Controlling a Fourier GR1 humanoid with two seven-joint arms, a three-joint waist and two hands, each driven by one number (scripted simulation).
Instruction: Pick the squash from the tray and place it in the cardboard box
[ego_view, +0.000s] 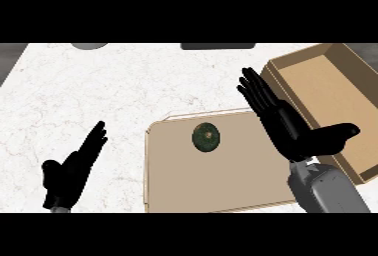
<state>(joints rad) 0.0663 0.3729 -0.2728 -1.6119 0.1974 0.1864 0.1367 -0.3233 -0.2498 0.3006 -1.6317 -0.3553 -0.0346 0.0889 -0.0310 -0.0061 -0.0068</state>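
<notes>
So going left to right across the white marbled counter (111, 85): one left hand (70, 172) is sitting near the counter's front-left edge, black, fingers straight and pointing up, holding nothing, and its forearm is getting cut off at the lower edge so only a sliver of grey is showing. Up along the counter's back edge one grey rounded thing (90, 46) is poking in, mostly cropped, can't tell what it is. Then one tan tray (221, 185) is lying flat toward the counter's front edge, smooth and rectangular with rounded corners, its right side going under the arm. One squash (207, 137) is resting on it, near the tray's back edge, dark green, round and kinda mottled, nothing touching it. Another dark flat shape (218, 46) is peeking in at the back edge, also cropped. One right hand (284, 122) is hovering over the tray's right edge, fingers flat and stretched out, thumb sticking out toward the box, gripping nothing, with its grey forearm (328, 190) coming up from below. One cardboard box (325, 85) is sitting at the counter's right side, brown, open-topped, its far corner running out of view and part of its near wall hiding behind the hand.
</notes>
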